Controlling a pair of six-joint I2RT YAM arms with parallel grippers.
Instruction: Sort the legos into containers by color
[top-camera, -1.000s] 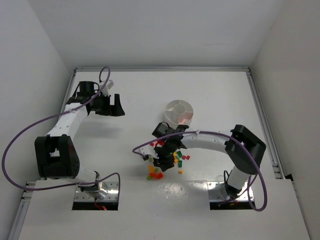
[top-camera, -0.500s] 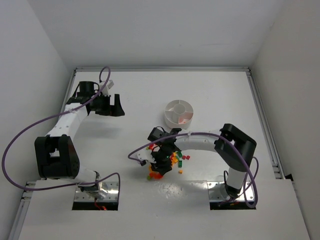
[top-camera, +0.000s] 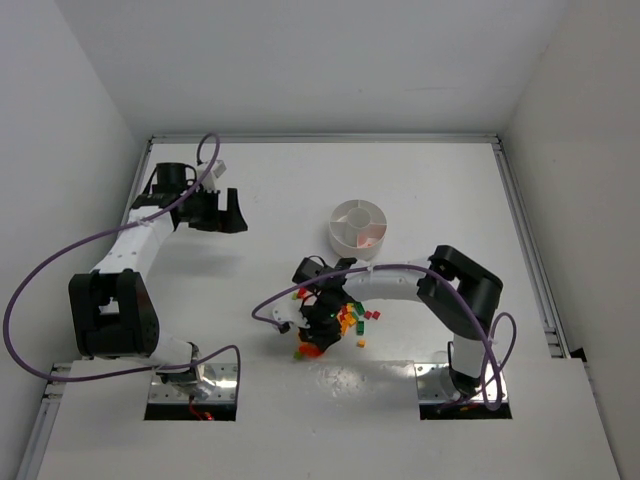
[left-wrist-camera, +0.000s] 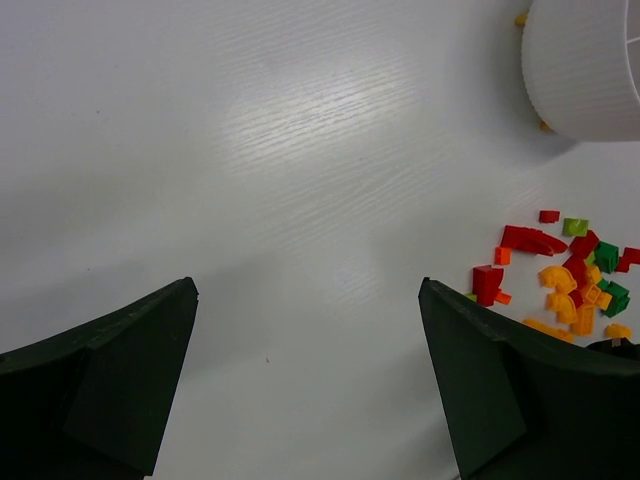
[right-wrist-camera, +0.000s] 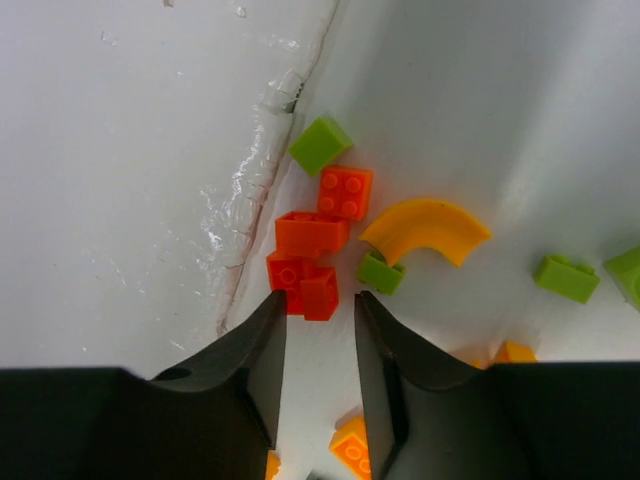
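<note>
Top view: the dish (top-camera: 360, 226) sits mid-table. The legos (top-camera: 340, 318) lie loose in a heap on the near side of it, well apart from it, so sorting looks barely begun. The right gripper (top-camera: 318, 320) is down on the part of the heap farthest from the dish. The left gripper (top-camera: 216, 210) hangs far to the left of the dish with its jaws wide apart and nothing in them.

Left wrist: the dish's wall (left-wrist-camera: 585, 70) shows top right, and the legos (left-wrist-camera: 560, 270) lie below it at the right edge. The left gripper (left-wrist-camera: 307, 290) frames only bare table.

Right wrist: the right gripper (right-wrist-camera: 320, 298) straddles a red brick (right-wrist-camera: 318, 293). Its jaws are narrow but wider than the brick, so it is not pinched. More red bricks (right-wrist-camera: 312, 234) touch it, and a green one (right-wrist-camera: 381, 272) lies just beside the right finger (right-wrist-camera: 385, 360).

Risk: the red pieces are clumped together. As I judge it, closing here could grip two at once, catch only a corner so the brick pops out, or drag the green one along into the wrong compartment.

Against a second ago, the right arm has folded inward and its gripper has slid farther from the dish, with the jaws drawn closer together. The left arm has not moved.
</note>
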